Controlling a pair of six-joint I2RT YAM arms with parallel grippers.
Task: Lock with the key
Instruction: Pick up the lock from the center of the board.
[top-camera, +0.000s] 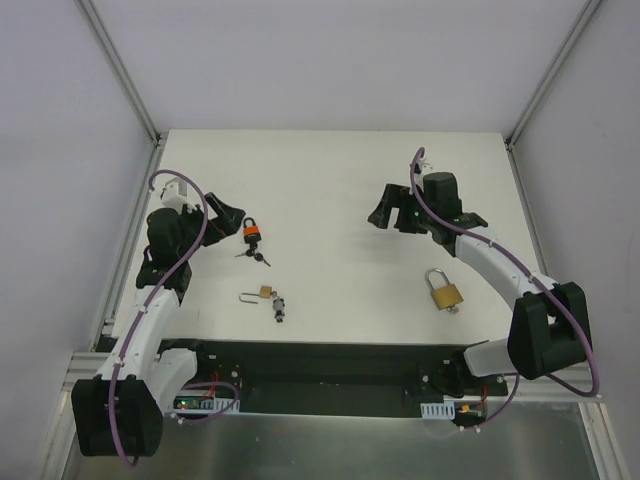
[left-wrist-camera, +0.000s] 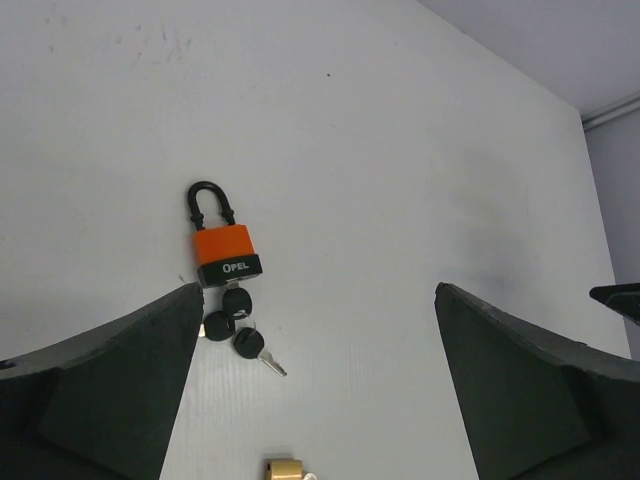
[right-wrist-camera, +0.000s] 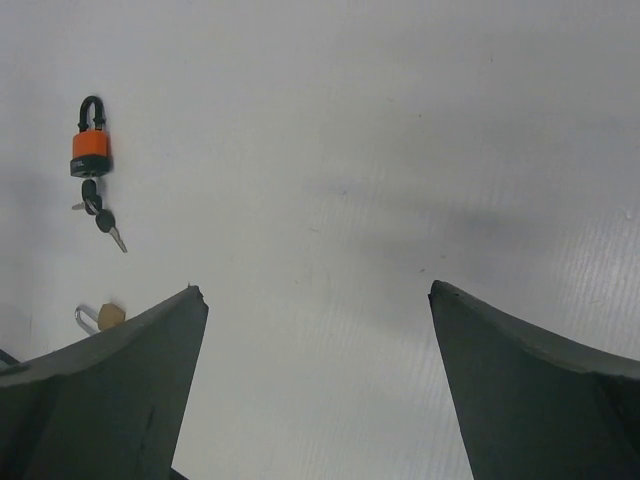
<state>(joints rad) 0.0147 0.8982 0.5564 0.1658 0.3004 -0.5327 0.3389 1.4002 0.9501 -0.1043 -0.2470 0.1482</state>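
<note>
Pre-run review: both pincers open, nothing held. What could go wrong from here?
1. Three locks lie out: orange padlock, small brass padlock, large brass padlock; a key may meet the wrong one.
2. The black keys lie bunched flat by the orange padlock; the left pincer could grab several or push them.
3. No padlock is braced, so turning could spin it.

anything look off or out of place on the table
Nothing stands out. The orange padlock, small brass padlock and large brass padlock all lie flat on the table, apart from each other; nothing looks damaged or spilled.
</note>
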